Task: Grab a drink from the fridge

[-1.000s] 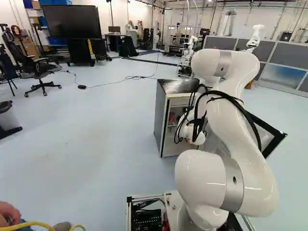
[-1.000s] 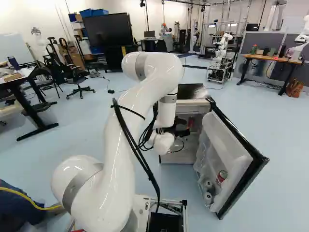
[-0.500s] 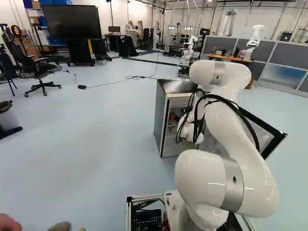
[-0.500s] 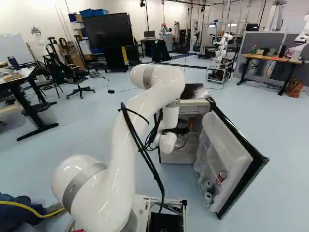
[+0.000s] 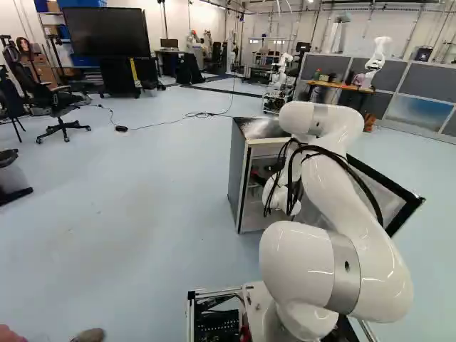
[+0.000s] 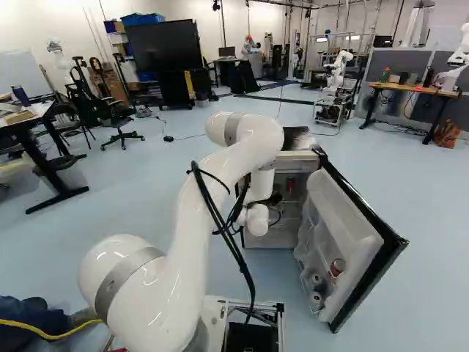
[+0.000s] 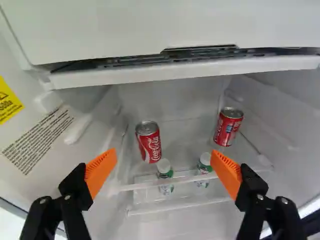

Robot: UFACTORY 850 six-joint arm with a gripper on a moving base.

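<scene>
The end effector (image 6: 274,199) is at the opening of the fridge (image 5: 240,174), its two fingers (image 7: 101,167) standing wide apart, with nothing clamped. Behind the front edge of the shelf (image 7: 150,185), one red can (image 7: 149,143) stands ahead, between them; another red can (image 7: 228,128) stands nearer to a side wall (image 7: 282,107). Small bottles (image 7: 164,168) are near that edge.

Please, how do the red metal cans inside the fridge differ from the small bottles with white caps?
The red metal cans have bare metal tops; the small bottles have white caps. The cans are wider than the bottles. The pale shelf edge crosses the bottles, not the cans. Both kinds stand inside the fridge.
</scene>
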